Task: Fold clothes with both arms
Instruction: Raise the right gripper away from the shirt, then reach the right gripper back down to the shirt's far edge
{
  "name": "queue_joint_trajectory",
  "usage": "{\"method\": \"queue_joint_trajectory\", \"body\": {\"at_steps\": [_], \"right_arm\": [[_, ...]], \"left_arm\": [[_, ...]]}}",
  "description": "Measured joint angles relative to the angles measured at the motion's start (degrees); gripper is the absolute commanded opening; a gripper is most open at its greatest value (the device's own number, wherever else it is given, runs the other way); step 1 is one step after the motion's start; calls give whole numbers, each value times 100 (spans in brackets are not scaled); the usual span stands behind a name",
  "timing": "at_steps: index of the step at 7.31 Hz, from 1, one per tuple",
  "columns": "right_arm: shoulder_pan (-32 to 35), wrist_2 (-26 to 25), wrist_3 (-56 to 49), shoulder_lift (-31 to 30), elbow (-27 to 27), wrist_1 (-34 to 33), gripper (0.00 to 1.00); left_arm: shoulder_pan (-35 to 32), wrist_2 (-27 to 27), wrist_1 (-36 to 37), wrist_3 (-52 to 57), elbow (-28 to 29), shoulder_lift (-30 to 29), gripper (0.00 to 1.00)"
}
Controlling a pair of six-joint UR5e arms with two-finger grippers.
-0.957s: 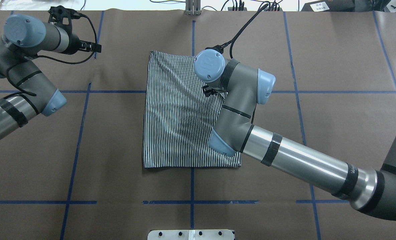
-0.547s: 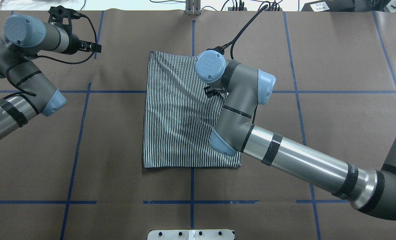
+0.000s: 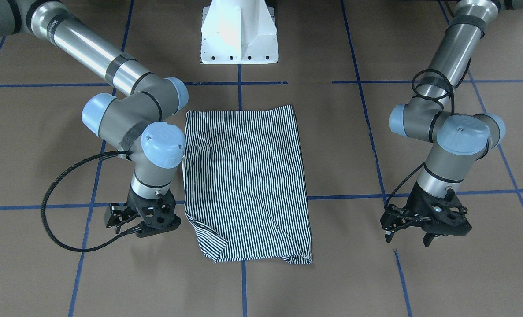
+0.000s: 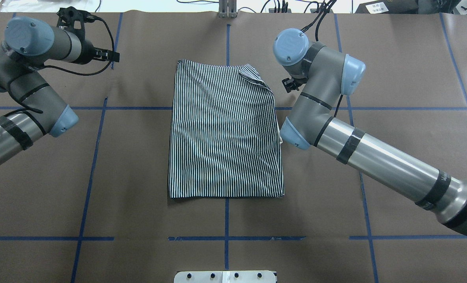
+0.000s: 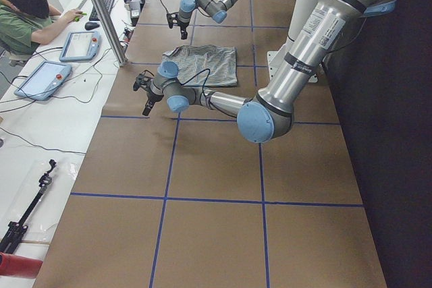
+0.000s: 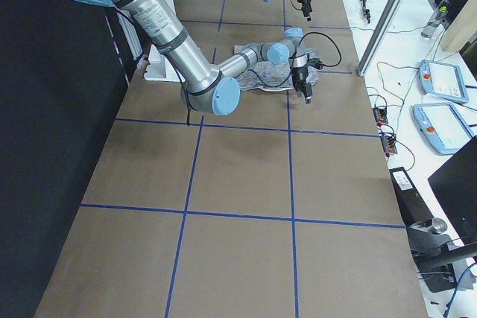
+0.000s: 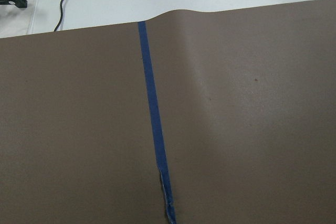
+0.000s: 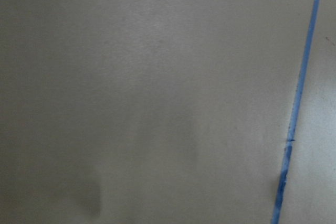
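Note:
The striped shirt [image 4: 225, 133] lies folded into a flat rectangle at the table's middle, also seen in the front view [image 3: 248, 185]. Its far right corner [image 4: 257, 78] is creased and slightly turned over. My right gripper [image 3: 155, 229] hangs just off that corner, beside the cloth and holding nothing, with its fingers apart; in the overhead view my right gripper [image 4: 290, 84] is mostly hidden under its wrist. My left gripper [image 4: 113, 56] is open and empty far to the left of the shirt, low over bare paper [image 3: 446, 237]. Both wrist views show mostly brown paper and blue tape.
Brown paper with blue tape lines [image 4: 225, 237] covers the table. The white pedestal base [image 3: 239, 35] stands on the robot's side. Beyond the far edge are cables and a metal post [image 4: 226, 8]. A person [image 5: 23, 11] sits at a side desk with tablets.
My right arm has swung off the top of the shirt to the right and far side. It uncovers the shirt's right part and far right corner. The left arm has not moved.

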Motion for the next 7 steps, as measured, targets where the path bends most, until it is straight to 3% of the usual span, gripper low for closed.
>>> {"method": "queue_joint_trajectory", "body": {"at_steps": [4, 7], "right_arm": [[51, 381, 408, 612, -184, 178, 100], [-249, 256, 1642, 1604, -1167, 345, 100]], "left_arm": [[0, 0, 0, 0, -8, 0, 100], [0, 0, 8, 0, -1, 0, 100]]}}
